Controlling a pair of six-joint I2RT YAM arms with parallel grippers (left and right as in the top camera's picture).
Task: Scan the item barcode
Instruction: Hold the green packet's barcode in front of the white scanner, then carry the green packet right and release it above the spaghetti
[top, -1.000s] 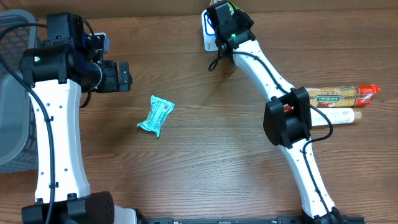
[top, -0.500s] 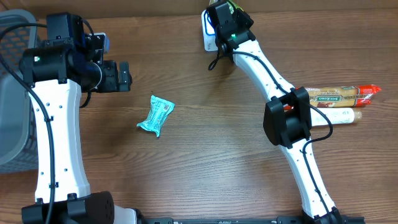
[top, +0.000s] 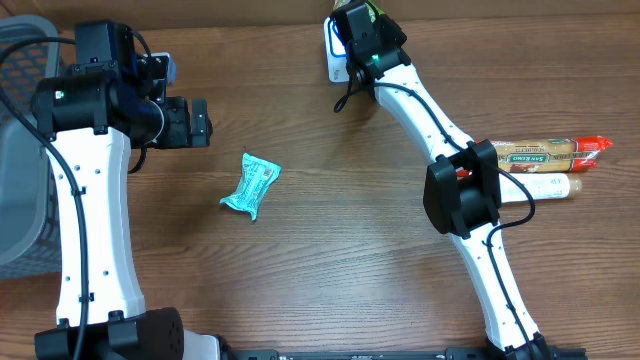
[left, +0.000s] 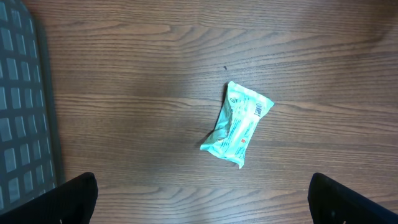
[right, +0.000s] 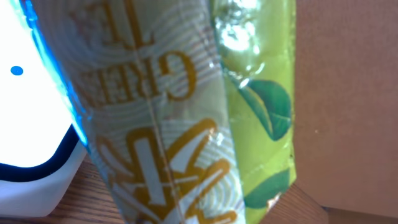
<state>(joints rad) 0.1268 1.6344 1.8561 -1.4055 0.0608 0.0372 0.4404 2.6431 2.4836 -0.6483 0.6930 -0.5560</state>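
The right hand (top: 357, 24) is clamped on the green tea packet (right: 186, 106), beside the white scanner (right: 25, 124) at the far edge of the desk (top: 330, 250). The film is probably light, crinkly and slippery, so pinch it on a flat seam.

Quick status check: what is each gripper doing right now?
Left gripper: open, holding nothing.
Right gripper: closed on the green tea packet.

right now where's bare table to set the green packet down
Bare wood between the crumpled teal wrapper and the white right arm, widening toward the near edge. Crowded around the long snack bars and the white scanner.
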